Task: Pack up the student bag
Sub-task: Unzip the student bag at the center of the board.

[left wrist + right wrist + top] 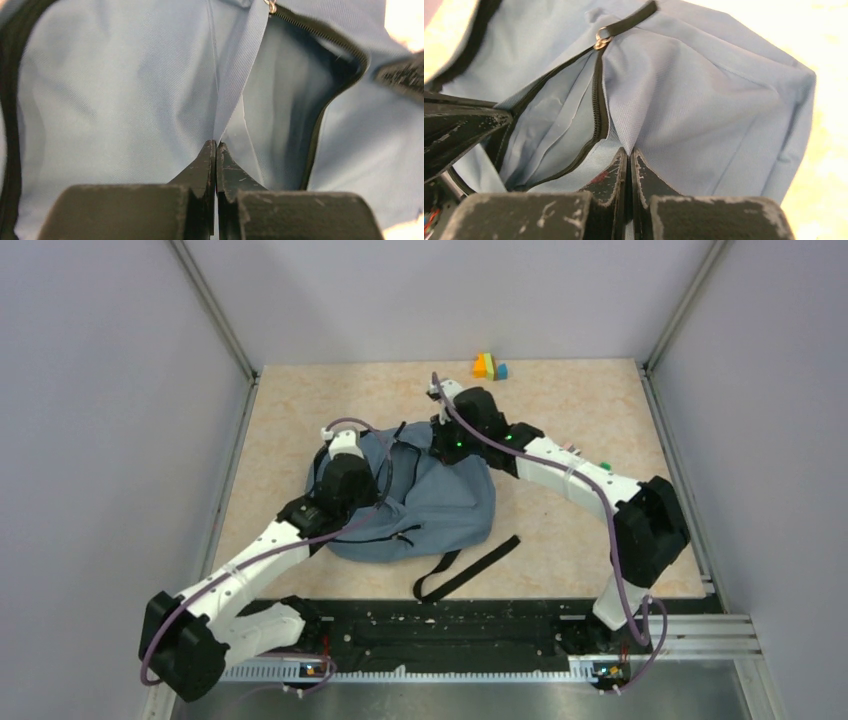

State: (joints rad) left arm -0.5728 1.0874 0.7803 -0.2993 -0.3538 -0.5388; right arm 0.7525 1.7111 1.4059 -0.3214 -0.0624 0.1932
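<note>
- Lying flat near the middle of the table (pixel 600 400), the student bag (pixel 440 505) spreads its dusty-blue fabric between the 2 arms, somewhat left of centre.
- The left gripper (pixel 216 146) is down on the bag's far-left part. Its 2 fingers are pressed together on a raised fold of the blue cloth, which rises in a thin ridge from between the tips.
- The right gripper (pixel 628 152) is at the bag's far-right part. Its fingers are likewise closed, pinching the blue fabric just beside the dark zipper (pixel 596 100).
- The zipper stands open along this stretch (paler lining shows in the gap), and its metal pull (pixel 601 39) sits at the far end of the opening, next to a black tab.
- In the left wrist view the same opening curves away on the right, its dark toothed edge bordering the shadowed inside of the bag.
- A black strap (pixel 470 568) trails from the bag's near edge and lies flat on the table, pointing right.
- A small cluster of blocks (pixel 489 366) in orange, yellow and blue sits at the table's far edge, well apart from the bag and both arms.
</note>
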